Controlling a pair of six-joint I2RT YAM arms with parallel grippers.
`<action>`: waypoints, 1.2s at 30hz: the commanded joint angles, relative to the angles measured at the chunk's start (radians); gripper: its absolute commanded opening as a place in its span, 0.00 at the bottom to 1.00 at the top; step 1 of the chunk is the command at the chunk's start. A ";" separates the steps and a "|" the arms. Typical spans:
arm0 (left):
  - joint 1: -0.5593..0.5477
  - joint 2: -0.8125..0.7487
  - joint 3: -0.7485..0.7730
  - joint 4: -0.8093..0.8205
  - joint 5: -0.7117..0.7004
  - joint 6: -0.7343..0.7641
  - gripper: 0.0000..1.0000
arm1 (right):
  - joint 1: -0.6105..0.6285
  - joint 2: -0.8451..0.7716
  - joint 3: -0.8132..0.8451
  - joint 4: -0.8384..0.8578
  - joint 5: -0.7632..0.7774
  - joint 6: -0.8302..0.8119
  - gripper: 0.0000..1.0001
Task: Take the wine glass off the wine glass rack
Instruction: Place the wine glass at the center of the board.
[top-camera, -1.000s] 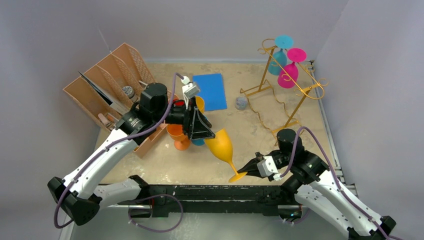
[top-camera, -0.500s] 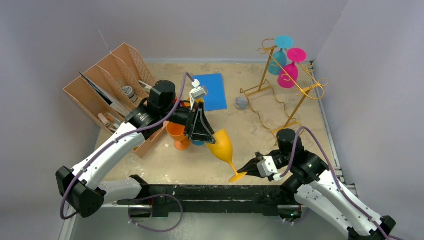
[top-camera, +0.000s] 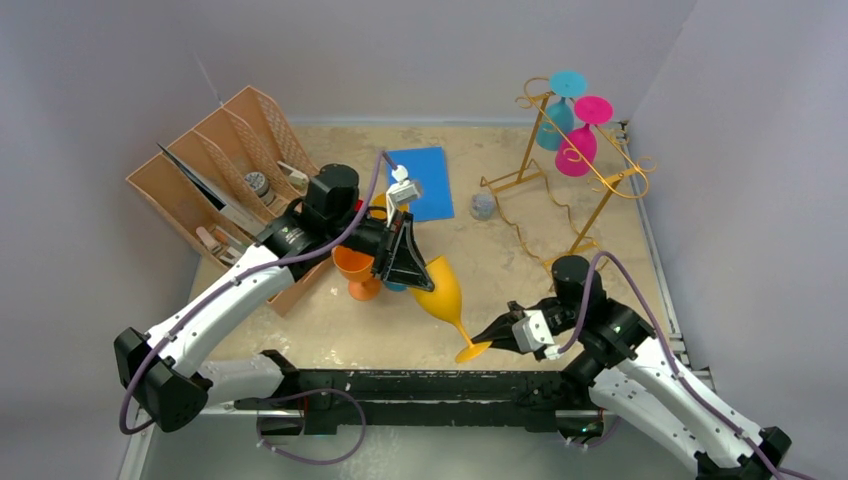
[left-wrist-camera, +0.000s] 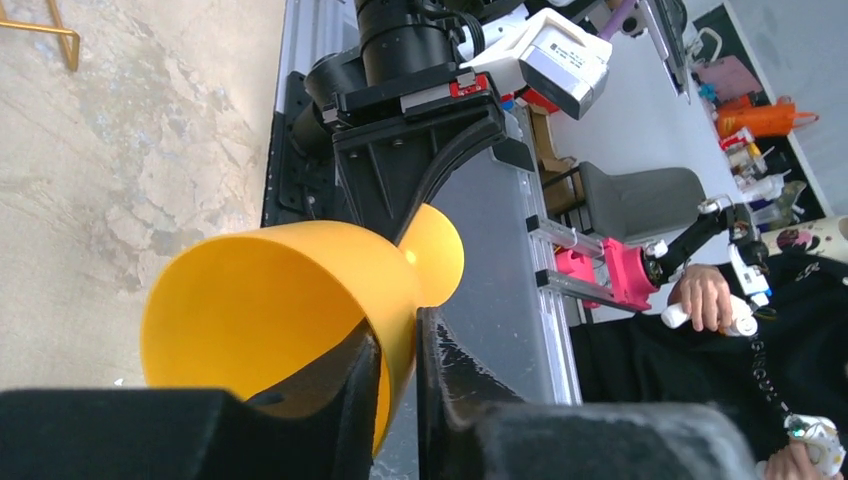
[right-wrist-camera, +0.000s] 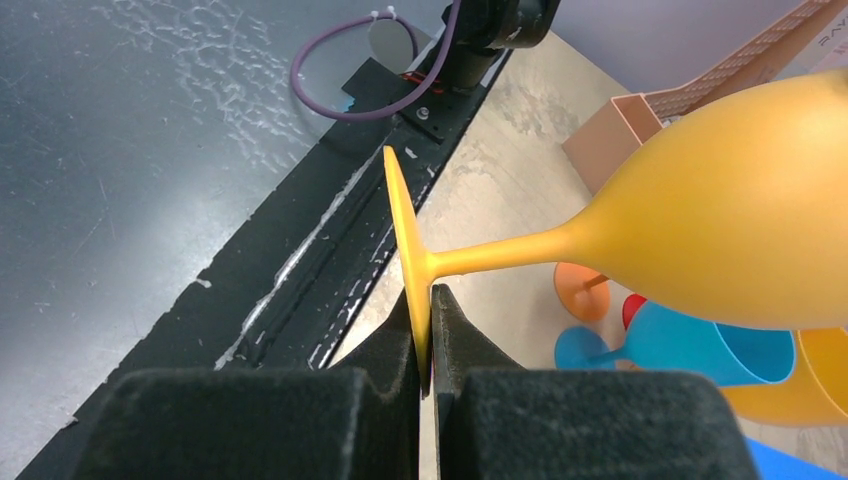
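Observation:
A yellow wine glass (top-camera: 441, 291) hangs tilted over the table, away from the gold wire wine glass rack (top-camera: 530, 150) at the back right. My right gripper (top-camera: 482, 342) is shut on the edge of its foot (right-wrist-camera: 405, 235). In the right wrist view the right gripper (right-wrist-camera: 428, 300) pinches that thin disc. My left gripper (top-camera: 423, 284) is at the bowl's mouth. In the left wrist view the left gripper (left-wrist-camera: 398, 335) has one finger inside the bowl (left-wrist-camera: 280, 300) and one outside, closing on the rim wall. A teal glass (top-camera: 553, 122) and a pink glass (top-camera: 577, 150) hang on the rack.
A brown slotted organizer (top-camera: 220, 170) stands at the back left. Under the left arm are an orange glass (top-camera: 355, 268) and a blue glass (right-wrist-camera: 690, 345). A blue mat (top-camera: 420, 180) and a small grey object (top-camera: 482, 206) lie mid-table. The black base rail (top-camera: 400, 385) lines the near edge.
My left gripper has shifted slightly at the yellow glass's mouth and its fingers have narrowed onto the rim. The right gripper has kept its hold on the foot.

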 joint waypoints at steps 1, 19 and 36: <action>-0.024 0.016 0.016 -0.003 0.022 0.045 0.09 | 0.003 0.004 0.002 0.056 0.024 0.009 0.00; -0.024 -0.002 0.004 -0.039 -0.014 0.086 0.00 | 0.003 -0.024 -0.019 0.083 0.006 0.062 0.41; -0.039 -0.061 0.018 -0.305 -0.339 0.163 0.00 | 0.003 -0.162 -0.013 0.157 0.123 0.352 0.58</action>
